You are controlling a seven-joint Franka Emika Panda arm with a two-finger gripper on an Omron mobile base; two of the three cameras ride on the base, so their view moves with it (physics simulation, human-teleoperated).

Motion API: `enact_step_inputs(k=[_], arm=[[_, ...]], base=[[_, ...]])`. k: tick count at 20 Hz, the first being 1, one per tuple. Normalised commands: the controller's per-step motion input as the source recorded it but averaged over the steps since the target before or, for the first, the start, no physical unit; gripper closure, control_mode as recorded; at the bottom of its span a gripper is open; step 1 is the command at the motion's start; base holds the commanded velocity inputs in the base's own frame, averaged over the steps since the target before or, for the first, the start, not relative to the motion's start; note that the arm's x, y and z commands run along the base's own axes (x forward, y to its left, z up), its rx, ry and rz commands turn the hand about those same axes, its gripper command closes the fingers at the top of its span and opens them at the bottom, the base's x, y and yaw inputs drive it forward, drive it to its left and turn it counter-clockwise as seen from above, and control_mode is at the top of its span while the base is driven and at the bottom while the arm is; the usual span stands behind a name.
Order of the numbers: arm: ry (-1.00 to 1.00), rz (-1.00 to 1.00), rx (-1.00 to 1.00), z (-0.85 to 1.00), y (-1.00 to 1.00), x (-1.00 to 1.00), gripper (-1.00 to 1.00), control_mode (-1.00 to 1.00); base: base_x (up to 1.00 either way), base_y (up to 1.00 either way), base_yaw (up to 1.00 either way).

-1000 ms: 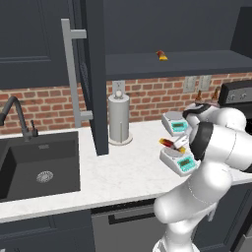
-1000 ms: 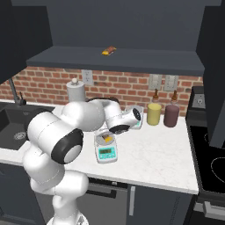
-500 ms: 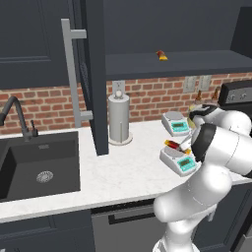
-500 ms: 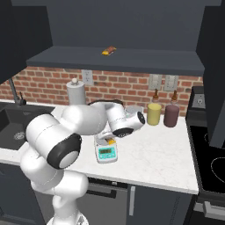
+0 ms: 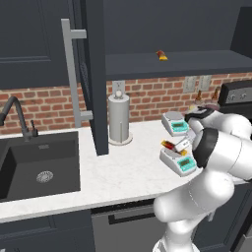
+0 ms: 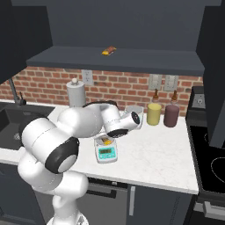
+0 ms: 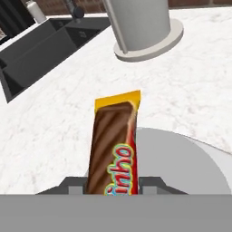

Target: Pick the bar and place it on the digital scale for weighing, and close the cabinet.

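Bar (image 7: 115,145): held lengthwise in gripper (image 5: 184,143), jaws closed on wrapper, yellow end pointing out past rim of digital scale (image 5: 179,161), rest lying low over silver pan, contact not discernible. Compared with a second ago: hand lowered slightly toward pan, grip barely beginning to ease. Second look-alike scale (image 5: 175,122) behind, unused. Judged: placing step nearly complete, release pending. Cabinet (image 5: 93,74): door swung open beside paper towel holder (image 5: 118,119), closing not yet started.
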Motion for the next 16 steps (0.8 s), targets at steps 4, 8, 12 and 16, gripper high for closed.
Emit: enact_step_inputs(k=[4, 8, 12, 16], arm=[[0.00, -0.05, -0.04, 0.00, 0.21, 0.00, -1.00, -1.00], [0.00, -0.04, 0.00, 0.00, -0.08, 0.00, -1.00, -1.00], [-0.01, -0.02, 0.01, 0.01, -0.24, 0.00, -1.00, -1.00], [-0.08, -0.01, 0.06, 0.16, -0.38, -0.11, -1.00, -1.00]], base=[[0.00, 0.00, 0.00], [0.00, 0.00, 0.00], [0.00, 0.00, 0.00], [0.00, 0.00, 0.00]])
